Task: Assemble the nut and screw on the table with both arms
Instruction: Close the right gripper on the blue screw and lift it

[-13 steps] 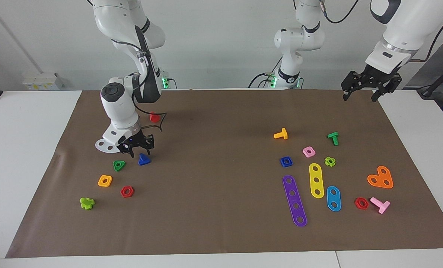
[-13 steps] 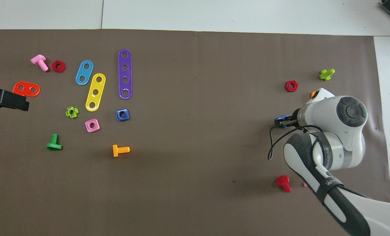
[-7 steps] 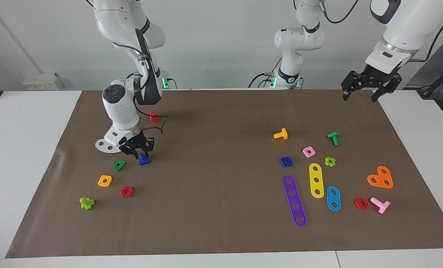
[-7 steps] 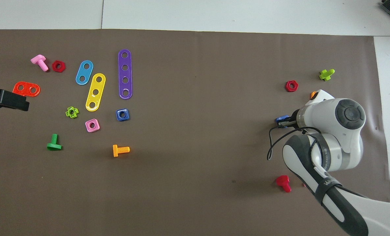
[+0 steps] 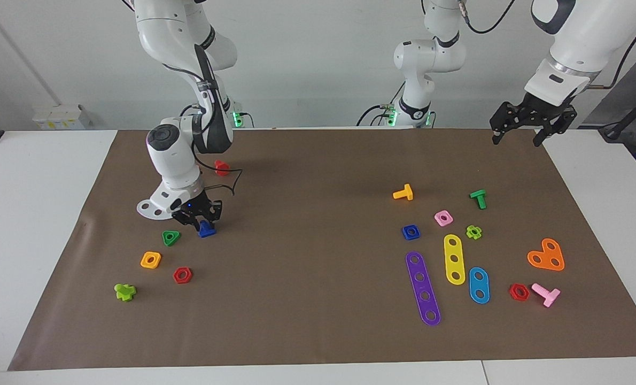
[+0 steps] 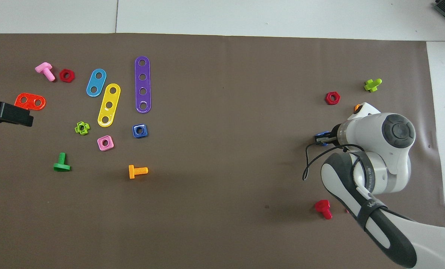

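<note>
The blue screw (image 5: pixel 207 230) stands head-down on the brown paper sheet (image 5: pixel 318 176) of the table, toward the right arm's end. My right gripper (image 5: pixel 204 220) is low over it, open, with a finger on each side of the shaft. In the overhead view only a blue tip of the screw (image 6: pixel 321 133) shows past the right gripper (image 6: pixel 322 139). The blue square nut (image 5: pixel 411 231) lies flat toward the left arm's end, also in the overhead view (image 6: pixel 140 130). My left gripper (image 5: pixel 516 141) waits open and empty, raised over the sheet's edge.
A green triangular nut (image 5: pixel 171 237), orange square nut (image 5: pixel 150 260), red hex nut (image 5: pixel 182 275) and red screw (image 5: pixel 222 168) lie around the right gripper. A pink square nut (image 5: pixel 443 217), orange screw (image 5: pixel 403 193) and purple strip (image 5: pixel 423 287) lie by the blue nut.
My right gripper has closed partway around the blue screw, which sits between its fingers. The screw, the nut and the left arm have not moved.
</note>
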